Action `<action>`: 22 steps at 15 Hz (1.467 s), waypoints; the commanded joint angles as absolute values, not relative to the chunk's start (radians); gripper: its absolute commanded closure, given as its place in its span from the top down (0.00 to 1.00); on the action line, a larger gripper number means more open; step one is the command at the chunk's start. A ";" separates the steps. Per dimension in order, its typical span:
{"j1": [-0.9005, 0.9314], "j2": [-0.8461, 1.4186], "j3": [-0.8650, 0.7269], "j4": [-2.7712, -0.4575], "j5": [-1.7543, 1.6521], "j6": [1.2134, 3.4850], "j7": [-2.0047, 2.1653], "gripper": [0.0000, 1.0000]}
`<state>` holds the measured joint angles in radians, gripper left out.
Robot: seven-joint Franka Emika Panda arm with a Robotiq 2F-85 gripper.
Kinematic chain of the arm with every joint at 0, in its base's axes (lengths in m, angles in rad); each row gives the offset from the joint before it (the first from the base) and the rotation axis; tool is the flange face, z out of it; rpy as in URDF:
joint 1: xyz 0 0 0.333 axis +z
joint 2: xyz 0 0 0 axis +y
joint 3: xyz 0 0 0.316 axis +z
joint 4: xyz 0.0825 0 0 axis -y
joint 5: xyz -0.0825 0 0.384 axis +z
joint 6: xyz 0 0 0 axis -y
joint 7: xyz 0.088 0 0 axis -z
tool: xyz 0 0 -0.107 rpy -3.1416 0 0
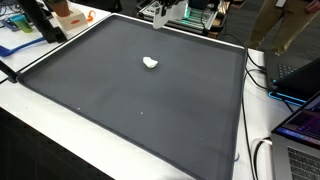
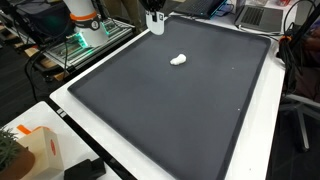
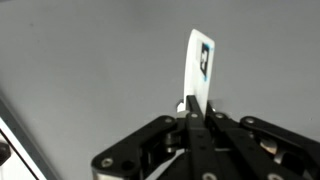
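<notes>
My gripper is shut on a thin white card with a small dark printed patch near its top; the card stands up between the fingers. In both exterior views the gripper hangs at the far edge of a large dark grey mat. A small white crumpled lump lies on the mat, well apart from the gripper, towards the mat's middle.
The mat lies on a white table. An orange and white box stands at a table corner. Laptops and cables sit beside the mat. The robot base stands at the far side.
</notes>
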<state>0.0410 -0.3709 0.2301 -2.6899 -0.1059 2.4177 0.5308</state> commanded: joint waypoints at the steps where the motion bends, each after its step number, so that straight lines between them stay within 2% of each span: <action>1: 0.041 -0.351 0.224 -2.683 -0.084 2.454 0.511 0.01; 7: 0.010 -0.217 0.227 -2.605 -0.184 2.643 0.433 0.01; 12: 0.079 -0.044 0.154 -2.551 -0.061 2.773 0.115 0.01; 15: 0.078 -0.055 0.150 -2.560 -0.045 2.753 0.127 0.04; 18: 0.080 -0.007 0.139 -2.532 -0.022 2.752 0.110 0.01; 22: 0.081 0.030 0.135 -2.525 -0.166 2.766 0.227 0.01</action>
